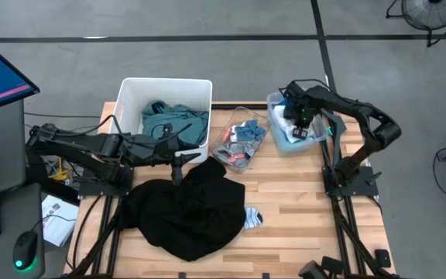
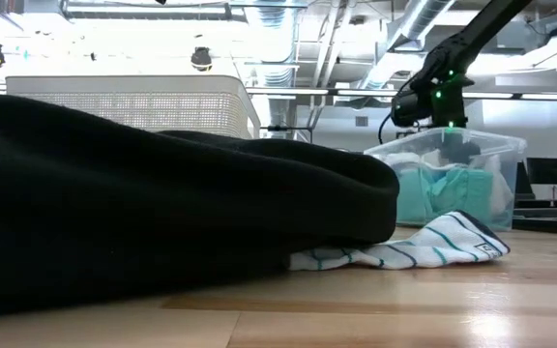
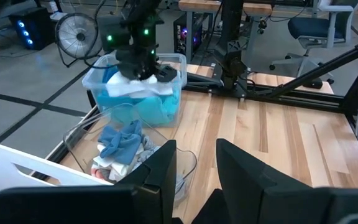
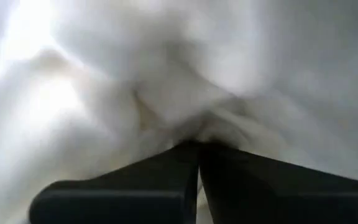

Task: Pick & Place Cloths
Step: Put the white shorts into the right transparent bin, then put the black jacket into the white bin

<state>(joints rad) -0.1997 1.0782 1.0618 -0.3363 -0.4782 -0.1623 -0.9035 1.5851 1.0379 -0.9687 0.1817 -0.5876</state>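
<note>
Step in hand: white cloth (image 4: 166, 81) pinched tight by right gripper (image 4: 197, 149), down in clear bin (image 1: 279, 139) at table's far right. Next, release of cloth in bin is needed. Left gripper (image 3: 194, 165) is parked part open, empty, near white bin (image 1: 126, 97). Black garment (image 1: 188, 205) is spread at table front.

Matt black garment (image 1: 184, 209) lies on glossy wooden table (image 1: 300, 209).

Black garment (image 1: 188, 213) lies before bin (image 1: 130, 93), sock (image 1: 252, 219) beside.
</note>
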